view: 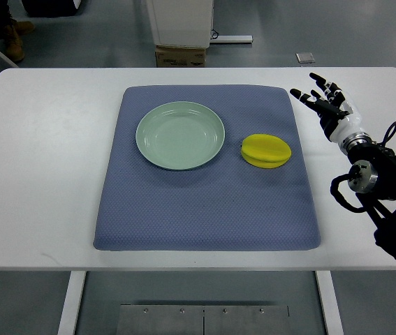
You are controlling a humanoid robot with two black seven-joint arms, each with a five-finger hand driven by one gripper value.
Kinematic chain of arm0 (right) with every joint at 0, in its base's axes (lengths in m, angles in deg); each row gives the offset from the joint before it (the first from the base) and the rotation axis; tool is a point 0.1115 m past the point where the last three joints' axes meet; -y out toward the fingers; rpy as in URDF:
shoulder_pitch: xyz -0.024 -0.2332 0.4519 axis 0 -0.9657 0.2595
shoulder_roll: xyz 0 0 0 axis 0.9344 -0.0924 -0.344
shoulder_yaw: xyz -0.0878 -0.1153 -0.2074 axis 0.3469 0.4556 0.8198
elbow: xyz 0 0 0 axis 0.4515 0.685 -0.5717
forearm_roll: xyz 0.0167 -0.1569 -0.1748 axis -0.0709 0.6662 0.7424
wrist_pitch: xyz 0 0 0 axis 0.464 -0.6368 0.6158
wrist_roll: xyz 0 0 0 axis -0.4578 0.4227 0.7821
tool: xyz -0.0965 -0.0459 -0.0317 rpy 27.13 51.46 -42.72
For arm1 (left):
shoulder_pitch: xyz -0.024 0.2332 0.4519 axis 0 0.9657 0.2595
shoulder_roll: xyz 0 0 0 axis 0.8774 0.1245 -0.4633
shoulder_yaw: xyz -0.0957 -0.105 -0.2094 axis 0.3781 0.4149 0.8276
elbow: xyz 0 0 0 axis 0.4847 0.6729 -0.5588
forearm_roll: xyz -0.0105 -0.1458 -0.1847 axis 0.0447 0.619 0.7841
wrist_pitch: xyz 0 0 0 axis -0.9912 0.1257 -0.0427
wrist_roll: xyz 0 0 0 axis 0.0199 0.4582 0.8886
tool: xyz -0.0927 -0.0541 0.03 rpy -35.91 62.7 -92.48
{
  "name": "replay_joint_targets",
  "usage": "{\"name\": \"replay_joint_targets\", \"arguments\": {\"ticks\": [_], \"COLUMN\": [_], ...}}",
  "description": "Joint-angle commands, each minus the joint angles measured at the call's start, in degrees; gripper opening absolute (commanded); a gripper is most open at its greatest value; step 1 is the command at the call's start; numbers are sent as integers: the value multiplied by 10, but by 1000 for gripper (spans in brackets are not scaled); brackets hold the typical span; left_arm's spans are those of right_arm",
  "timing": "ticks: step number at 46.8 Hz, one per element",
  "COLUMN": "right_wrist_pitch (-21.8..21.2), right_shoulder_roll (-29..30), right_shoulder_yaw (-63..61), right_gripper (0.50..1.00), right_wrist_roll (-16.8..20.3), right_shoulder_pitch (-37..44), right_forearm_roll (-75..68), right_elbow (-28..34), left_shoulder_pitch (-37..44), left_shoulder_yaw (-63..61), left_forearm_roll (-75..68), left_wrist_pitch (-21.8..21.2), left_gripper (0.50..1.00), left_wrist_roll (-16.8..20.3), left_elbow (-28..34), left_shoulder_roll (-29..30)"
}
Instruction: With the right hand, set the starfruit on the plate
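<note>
Your right hand (327, 105) hangs beside the mat, fingers (318, 78) spread, empty. Starfruit (266, 151) ridged, rounded: an off-centre grasp may roll it away from the plate (180, 135)

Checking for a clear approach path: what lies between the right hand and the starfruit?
Nothing. In the top view, only bare blue mat and white table lie between the open right hand and the starfruit.

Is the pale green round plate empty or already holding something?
Empty. The pale green round plate shows only bare surface; the yellow starfruit lies beside it on the blue mat, untouched.
</note>
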Motion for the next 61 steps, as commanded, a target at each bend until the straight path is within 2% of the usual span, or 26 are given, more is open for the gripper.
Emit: {"name": "replay_joint_targets", "arguments": {"ticks": [1,44,61], "right_wrist_pitch": [0,-1,-14], "right_shoulder_roll": [-3,-7,-31], "right_shoulder_yaw": [1,1,21], "right_gripper": [1000,1000,1000], "right_wrist_roll": [0,-7,-7], "right_shoulder_pitch": [1,2,20], "right_forearm_roll": [0,0,0], "right_elbow": [0,0,1], "left_shoulder_pitch": [0,4,4], "left_shoulder_yaw": [-1,-1,-1], "left_forearm_roll": [0,0,1], "left_wrist_pitch": [0,0,0], "left_gripper": [1000,1000,1000], "left_wrist_roll": [0,0,0], "left_elbow": [0,0,0], "left_shoulder_roll": [0,0,0]}}
